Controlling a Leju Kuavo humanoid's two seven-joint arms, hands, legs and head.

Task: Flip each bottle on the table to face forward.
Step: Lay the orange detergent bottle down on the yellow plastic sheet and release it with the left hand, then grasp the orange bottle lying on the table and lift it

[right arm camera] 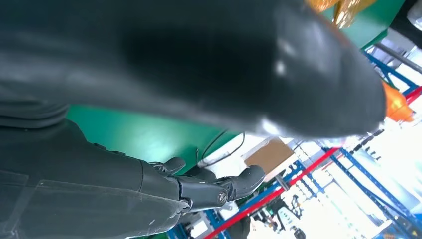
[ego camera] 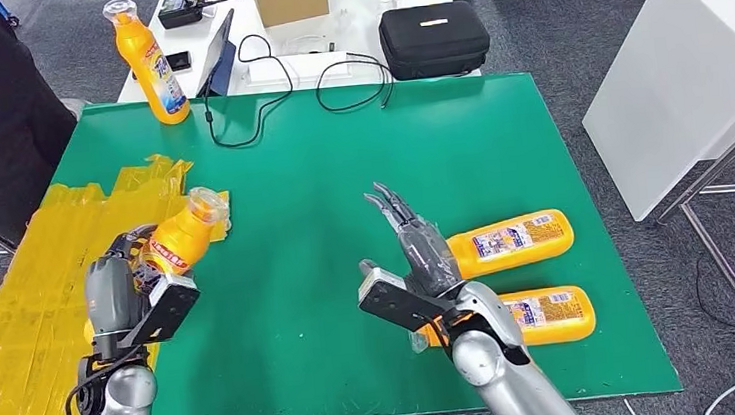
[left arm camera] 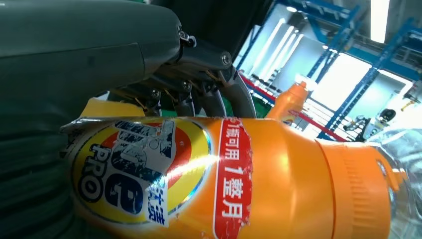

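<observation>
Left robot hand (ego camera: 139, 278) holds one bottle up off the bench; right robot hand (ego camera: 417, 248) is free, fingers straight out.

You've got the held bottle (ego camera: 181, 239) wrapped in the left fingers, tilted cap-up over the yellow taped patch (ego camera: 39, 286) at the green bench's (ego camera: 340, 170) left edge, probably mid-turn so the label can face front (left wrist view shows the label side facing that camera). Right robot hand hovers spread over the green mat just beside two bottles lying flat: the nearer-to-centre one (ego camera: 512, 240) and the one closer to you (ego camera: 554, 314), which the right forearm partly covers. A fourth bottle (ego camera: 152, 66) stands upright at the far left corner. Right wrist view is mostly blurred thumb, so contact with the lying bottles is hard to judge. Left fingers are mostly hidden behind the bottle.
</observation>
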